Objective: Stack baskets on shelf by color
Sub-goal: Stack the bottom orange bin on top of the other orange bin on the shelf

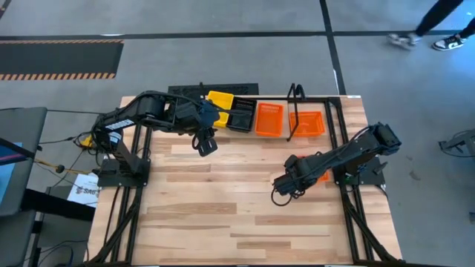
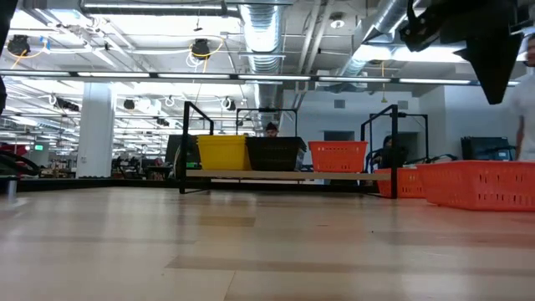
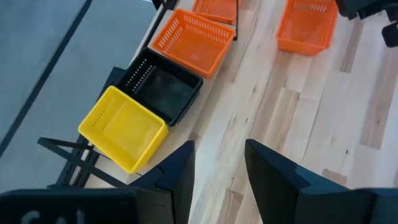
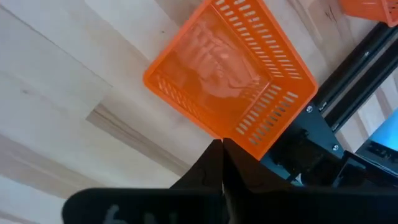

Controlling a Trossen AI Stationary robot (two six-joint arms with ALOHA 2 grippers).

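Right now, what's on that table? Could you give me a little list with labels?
shelf: yellow basket, black basket and orange basket side by side
loose orange baskets: one past the shelf's end, one beside the right gripper
left gripper: open, empty, above the table near the shelf
right gripper: shut above the near basket; not holding it

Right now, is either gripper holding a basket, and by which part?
The right gripper is shut above an orange basket, not holding it. The left gripper is open, empty.
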